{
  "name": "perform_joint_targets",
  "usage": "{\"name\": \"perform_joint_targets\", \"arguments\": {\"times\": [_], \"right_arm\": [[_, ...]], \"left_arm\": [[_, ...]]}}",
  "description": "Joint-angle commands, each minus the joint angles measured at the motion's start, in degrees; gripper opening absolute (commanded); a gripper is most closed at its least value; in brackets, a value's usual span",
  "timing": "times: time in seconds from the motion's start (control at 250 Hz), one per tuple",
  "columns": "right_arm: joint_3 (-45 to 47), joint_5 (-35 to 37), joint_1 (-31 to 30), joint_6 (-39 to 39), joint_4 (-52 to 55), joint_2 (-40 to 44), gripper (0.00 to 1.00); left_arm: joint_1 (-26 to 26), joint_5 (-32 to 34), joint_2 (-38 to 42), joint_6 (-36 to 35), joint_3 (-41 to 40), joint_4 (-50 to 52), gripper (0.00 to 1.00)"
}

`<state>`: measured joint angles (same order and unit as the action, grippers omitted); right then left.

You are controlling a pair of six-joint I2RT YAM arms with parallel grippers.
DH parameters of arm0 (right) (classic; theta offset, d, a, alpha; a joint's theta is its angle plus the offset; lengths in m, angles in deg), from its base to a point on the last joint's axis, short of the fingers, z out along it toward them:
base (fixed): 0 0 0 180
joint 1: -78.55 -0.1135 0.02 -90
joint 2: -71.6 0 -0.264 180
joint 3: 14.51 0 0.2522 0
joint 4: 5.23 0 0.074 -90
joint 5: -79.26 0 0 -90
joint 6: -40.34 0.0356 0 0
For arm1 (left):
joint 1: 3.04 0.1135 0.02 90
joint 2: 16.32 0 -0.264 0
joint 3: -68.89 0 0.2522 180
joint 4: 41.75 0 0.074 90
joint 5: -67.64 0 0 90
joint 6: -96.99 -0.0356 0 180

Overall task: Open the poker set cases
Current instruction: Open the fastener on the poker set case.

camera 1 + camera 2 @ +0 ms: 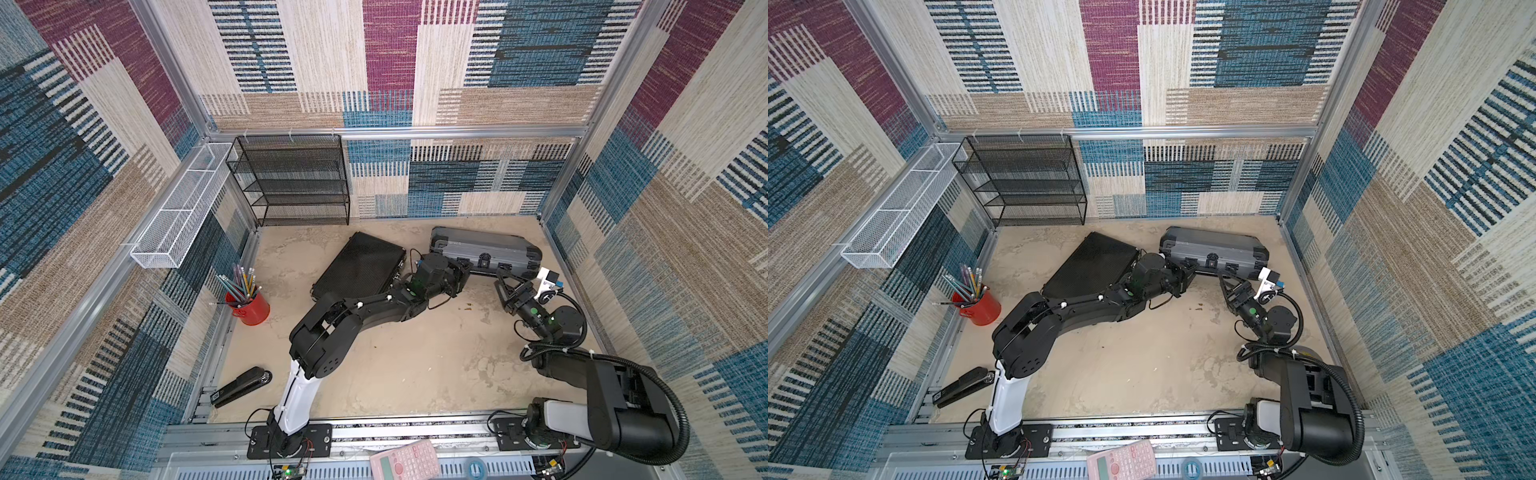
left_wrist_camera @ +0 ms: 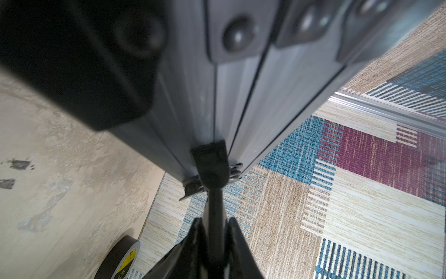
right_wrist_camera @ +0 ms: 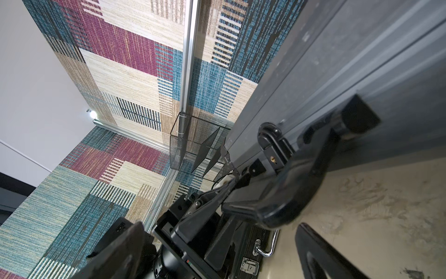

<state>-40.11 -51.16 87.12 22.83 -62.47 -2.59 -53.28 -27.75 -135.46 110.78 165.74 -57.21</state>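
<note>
The thicker grey case (image 1: 486,245) (image 1: 1217,245) stands on its long side at the back right, latch side toward the arms. The slim black ribbed case (image 1: 361,266) (image 1: 1092,266) lies flat to its left, lid down. My left gripper (image 1: 465,266) (image 2: 214,222) sits at the grey case's left latch (image 2: 210,157), shut on the latch's black tab. My right gripper (image 1: 505,280) (image 3: 219,225) hangs open beside the grey case's chunky black handle (image 3: 277,200), which lies between the spread fingers (image 3: 321,253), untouched. The black case's silver latch (image 3: 249,265) shows closed.
A black wire-mesh rack (image 1: 291,178) stands against the back wall. A white mesh basket (image 1: 178,208) hangs on the left wall. Red cup of pencils (image 1: 249,307) and black stapler (image 1: 241,386) sit at the left. A pink calculator (image 1: 405,461) lies at the front. A tape roll (image 2: 120,258) lies under my right arm.
</note>
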Motion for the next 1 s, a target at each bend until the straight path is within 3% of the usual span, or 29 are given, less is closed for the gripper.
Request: {"name": "perform_joint_targets", "arguments": {"times": [0.0,0.468,0.996], "right_arm": [[-0.71,0.82,-0.39,1.24,-3.97,-0.82,1.0],[-4.22,2.48,-3.99,2.0,-8.33,-9.03,1.0],[-6.98,3.59,-4.97,-3.27,0.23,-10.39,1.0]], "left_arm": [[0.06,-2.55,1.33,0.84,1.1,-9.66,0.0],[-0.12,-3.09,1.15,2.22,0.79,-10.64,0.0],[-0.17,-2.99,1.18,3.09,0.63,-11.37,0.0]]}}
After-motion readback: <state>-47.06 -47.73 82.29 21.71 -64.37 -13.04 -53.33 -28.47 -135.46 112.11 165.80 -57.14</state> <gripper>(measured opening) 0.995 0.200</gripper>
